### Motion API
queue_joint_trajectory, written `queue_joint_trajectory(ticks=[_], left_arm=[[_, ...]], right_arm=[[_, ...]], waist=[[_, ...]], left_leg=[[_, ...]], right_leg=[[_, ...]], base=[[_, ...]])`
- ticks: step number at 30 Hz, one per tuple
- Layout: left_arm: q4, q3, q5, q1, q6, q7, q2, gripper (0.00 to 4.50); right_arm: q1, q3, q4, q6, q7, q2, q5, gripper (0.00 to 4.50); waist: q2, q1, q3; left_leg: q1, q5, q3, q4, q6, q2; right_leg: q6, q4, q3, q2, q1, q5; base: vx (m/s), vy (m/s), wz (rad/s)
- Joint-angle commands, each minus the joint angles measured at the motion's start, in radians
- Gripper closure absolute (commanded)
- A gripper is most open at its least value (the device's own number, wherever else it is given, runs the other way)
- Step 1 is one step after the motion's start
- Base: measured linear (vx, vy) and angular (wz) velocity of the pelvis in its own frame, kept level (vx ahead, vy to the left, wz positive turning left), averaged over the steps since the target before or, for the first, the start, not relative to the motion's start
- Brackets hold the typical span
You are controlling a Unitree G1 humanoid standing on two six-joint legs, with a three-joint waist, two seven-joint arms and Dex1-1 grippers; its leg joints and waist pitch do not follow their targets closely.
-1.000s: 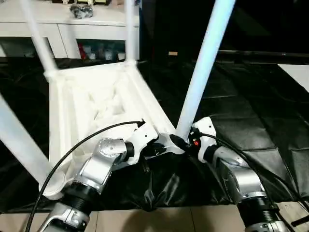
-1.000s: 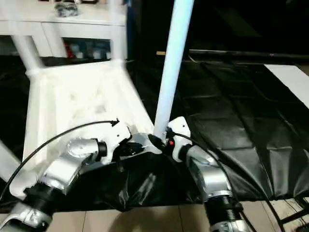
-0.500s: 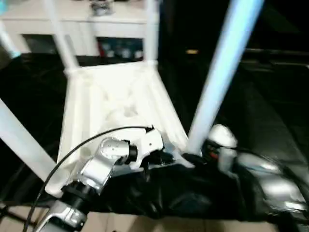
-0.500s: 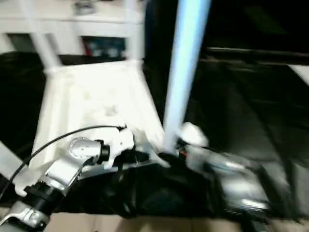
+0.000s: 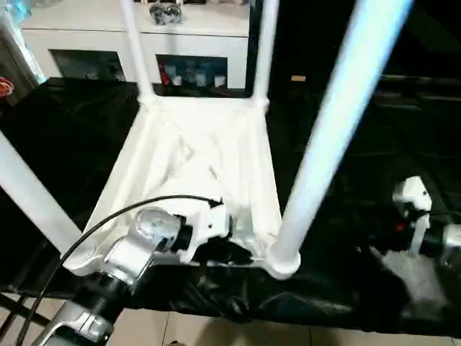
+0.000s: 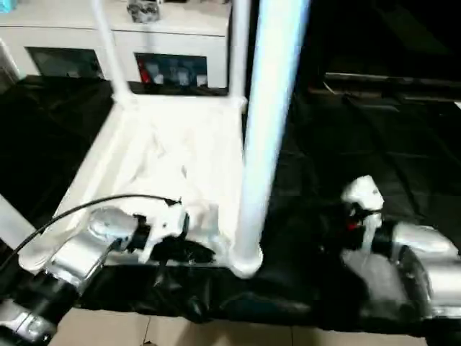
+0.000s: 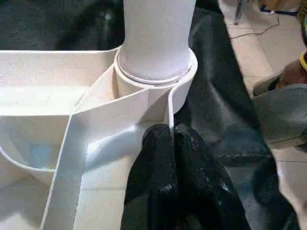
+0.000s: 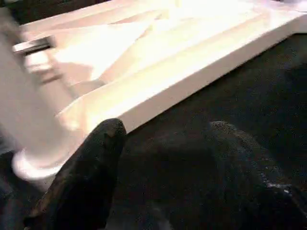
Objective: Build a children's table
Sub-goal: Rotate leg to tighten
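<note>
White plastic: the children's table (image 5: 202, 155) lay upside down on a black sheet (image 5: 65, 130), ribbed underside facing up, with four tapered round legs standing up out of the corner sockets. The nearest leg (image 5: 328, 137) rose from the near corner socket (image 5: 283, 261) on the robot's right; another leg (image 5: 29, 194) stood at the near left corner, and two thinner-looking ones stood at the far corners.

Left gripper (image 7: 173, 139): black fingers pressed together, tips set against the thin vertical rib of the underside just beside the near right socket. Whether the rib was nipped between them could not be told. In the head view this gripper sat low at the table's near edge, its white wrist housing and a black cable above it.

Right gripper (image 8: 163, 129): fingers (image 8: 93, 158) spread wide over the black sheet, holding nothing, beside the table's outer edge and apart from it. In the head view the right arm (image 5: 425, 231) lay well to the right of the near leg.

White cabinet (image 5: 94, 29) stood behind the table, with small items on top.
</note>
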Motion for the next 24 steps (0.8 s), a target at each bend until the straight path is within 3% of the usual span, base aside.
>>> queue_joint_trajectory(ticks=[1, 3, 4, 5, 6, 7, 8, 11, 13, 14, 16, 18, 19, 20, 21, 22, 23, 24], left_arm=[[-0.044, -0.010, -0.003, 0.005, -0.006, -0.010, -0.005, 4.50], [-0.049, 0.002, -0.003, 0.007, -0.002, 0.012, -0.008, 4.50], [-0.066, 0.025, -0.027, 0.013, 0.028, 0.030, -0.012, 4.50], [-0.075, 0.037, -0.036, 0.015, 0.033, 0.039, -0.013, 4.07], [-0.096, 0.064, -0.051, 0.020, 0.037, 0.065, -0.012, 3.96], [-0.104, 0.075, -0.054, 0.022, 0.034, 0.078, -0.011, 3.96], [-0.117, 0.088, -0.065, 0.027, 0.036, 0.083, -0.008, 3.96], [-0.192, 0.161, -0.118, 0.066, 0.063, 0.135, -0.001, 3.53], [-0.240, 0.233, -0.142, 0.108, 0.077, 0.216, -0.012, 3.52], [-0.259, 0.274, -0.140, 0.132, 0.078, 0.282, -0.026, 3.52], [-0.277, 0.359, -0.101, 0.171, 0.108, 0.467, -0.077, 3.25], [-0.281, 0.395, -0.072, 0.185, 0.129, 0.565, -0.106, 3.11], [-0.290, 0.432, -0.048, 0.195, 0.199, 0.665, -0.136, 3.11], [-0.290, 0.432, -0.048, 0.195, 0.199, 0.665, -0.136, 3.08], [-0.313, 0.463, 0.019, 0.217, 0.304, 0.814, -0.176, 2.96], [-0.332, 0.468, 0.009, 0.241, 0.299, 0.840, -0.193, 2.96], [-0.350, 0.472, 0.002, 0.266, 0.264, 0.863, -0.212, 2.96], [-0.360, 0.474, -0.001, 0.281, 0.236, 0.876, -0.224, 2.96]], right_arm=[[-0.019, -0.007, 0.010, 0.005, -0.103, 0.042, -0.028, 1.46], [-0.020, -0.003, 0.009, 0.001, -0.136, 0.062, -0.036, 1.46], [-0.024, -0.005, 0.010, -0.001, -0.199, 0.100, -0.042, 1.46], [-0.025, -0.010, 0.008, 0.009, -0.229, 0.118, -0.040, 1.15], [-0.027, -0.022, 0.004, 0.021, -0.298, 0.156, -0.045, 1.10], [-0.028, -0.027, 0.002, 0.025, -0.327, 0.172, -0.048, 1.10], [-0.025, -0.033, -0.003, 0.014, -0.348, 0.189, -0.046, 1.10], [0.001, -0.031, -0.059, 0.005, -0.430, 0.247, -0.054, 0.70], [0.022, -0.025, -0.108, -0.003, -0.510, 0.293, -0.085, 0.67], [0.033, -0.021, -0.134, -0.008, -0.560, 0.318, -0.109, 0.67], [0.058, -0.020, -0.195, 0.002, -0.644, 0.368, -0.129, 0.36], [0.070, -0.021, -0.217, 0.008, -0.680, 0.385, -0.139, 0.23], [0.082, -0.016, -0.231, 0.008, -0.718, 0.401, -0.157, 0.23], [0.082, -0.016, -0.231, 0.008, -0.718, 0.401, -0.157, 0.06], [0.099, -0.012, -0.243, 0.005, -0.787, 0.440, -0.179, 0.02], [0.108, 0.000, -0.252, 0.002, -0.803, 0.455, -0.189, 0.02], [0.116, 0.016, -0.259, 0.012, -0.813, 0.465, -0.198, 0.02], [0.119, 0.026, -0.262, 0.022, -0.818, 0.470, -0.204, 0.02]], waist=[[-0.011, -0.002, -0.057], [-0.005, -0.001, -0.058], [-0.007, 0.001, -0.058], [-0.005, -0.002, -0.059], [-0.015, -0.003, -0.058], [-0.009, -0.003, -0.059], [-0.014, -0.004, -0.060], [-0.007, -0.004, -0.057], [0.004, -0.009, -0.057], [0.005, -0.013, -0.057], [0.002, -0.019, -0.056], [0.000, -0.024, -0.056], [-0.013, -0.027, -0.056], [-0.005, -0.027, -0.053], [-0.014, -0.033, -0.053], [-0.009, -0.034, -0.052], [-0.014, -0.034, -0.052], [-0.019, -0.036, -0.049]], left_leg=[[0.008, -0.261, 0.016, -0.064, 0.037, -0.005], [0.010, -0.261, 0.016, -0.062, 0.031, -0.005], [0.011, -0.255, 0.017, -0.063, 0.030, -0.005], [0.005, -0.237, 0.014, -0.064, 0.026, -0.006], [0.004, -0.227, 0.014, -0.066, 0.024, -0.006], [0.003, -0.225, 0.013, -0.066, 0.023, -0.006], [0.002, -0.224, 0.013, -0.065, 0.021, -0.007], [0.000, -0.227, 0.013, -0.067, 0.020, -0.006], [-0.001, -0.227, 0.012, -0.068, 0.018, -0.008], [-0.004, -0.219, 0.012, -0.067, 0.008, -0.007], [-0.001, -0.242, 0.013, -0.069, 0.002, -0.010], [0.002, -0.252, 0.013, -0.068, 0.001, -0.010], [0.003, -0.256, 0.014, -0.069, 0.004, -0.010], [0.003, -0.262, 0.013, -0.070, 0.000, -0.010], [0.000, -0.264, 0.013, -0.072, 0.000, -0.009], [0.000, -0.267, 0.012, -0.072, -0.002, -0.011], [0.000, -0.266, 0.011, -0.071, -0.002, -0.011], [-0.010, -0.267, 0.009, -0.074, 0.001, -0.012]], right_leg=[[-0.218, -0.065, 0.019, -0.014, 0.049, -0.252], [-0.203, -0.066, 0.021, -0.014, 0.044, -0.278], [-0.203, -0.067, 0.021, -0.014, 0.043, -0.275], [-0.202, -0.062, 0.020, -0.014, 0.047, -0.258], [-0.196, -0.062, 0.020, -0.013, 0.046, -0.254], [-0.195, -0.059, 0.020, -0.014, 0.046, -0.258], [-0.193, -0.060, 0.019, -0.014, 0.046, -0.259], [-0.186, -0.058, 0.020, -0.013, 0.045, -0.254], [-0.174, -0.057, 0.019, -0.011, 0.046, -0.250], [-0.166, -0.055, 0.020, -0.008, 0.045, -0.236], [-0.147, -0.062, 0.020, -0.005, 0.043, -0.269], [-0.139, -0.064, 0.020, -0.003, 0.041, -0.271], [-0.126, -0.068, 0.021, -0.001, 0.040, -0.285], [-0.119, -0.068, 0.022, -0.001, 0.038, -0.295], [-0.108, -0.068, 0.023, 0.001, 0.039, -0.306], [-0.099, -0.071, 0.023, 0.000, 0.037, -0.319], [-0.095, -0.072, 0.023, 0.000, 0.036, -0.321], [-0.086, -0.074, 0.022, 0.000, 0.040, -0.332]], base=[[0.000, 0.000, 0.00], [0.000, 0.000, 0.00], [0.000, 0.000, 0.00], [0.000, 0.000, 0.00], [0.000, 0.000, 0.00], [0.000, 0.000, 0.00], [0.000, 0.000, 0.00], [0.000, 0.000, 0.00], [0.000, 0.000, 0.00], [0.000, 0.000, 0.00], [0.000, 0.000, 0.00], [0.000, 0.000, 0.00], [0.000, 0.000, 0.00], [0.000, 0.000, 0.00], [0.000, 0.000, 0.00], [0.000, 0.000, 0.00], [0.000, 0.000, 0.00], [0.000, 0.000, 0.00]])
